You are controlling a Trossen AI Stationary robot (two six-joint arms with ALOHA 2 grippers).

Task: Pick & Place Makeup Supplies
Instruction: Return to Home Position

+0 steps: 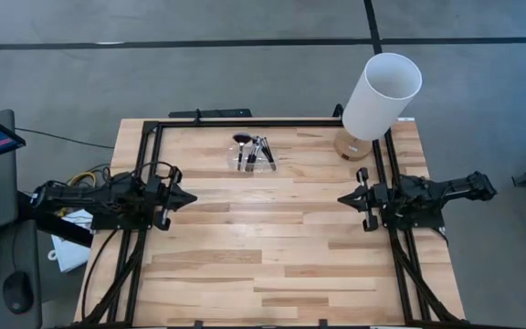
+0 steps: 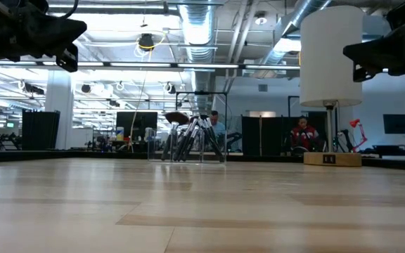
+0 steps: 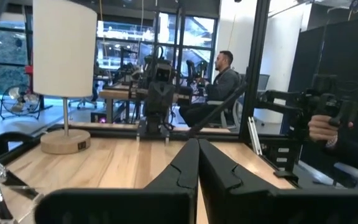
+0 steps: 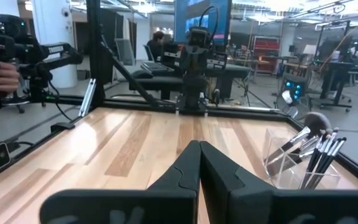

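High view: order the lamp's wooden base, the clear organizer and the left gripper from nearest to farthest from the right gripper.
Measured from the right gripper, shut, on the picture's right:
1. lamp's wooden base, just above it in the picture, right side.
2. clear organizer holding the makeup brushes, upper centre.
3. left gripper, shut, straight across on the left side.

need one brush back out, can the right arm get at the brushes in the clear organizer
Probably yes: only bare table lies between the shut right gripper and the brushes standing in the organizer; the white lamp stands off that line, at the far corner.
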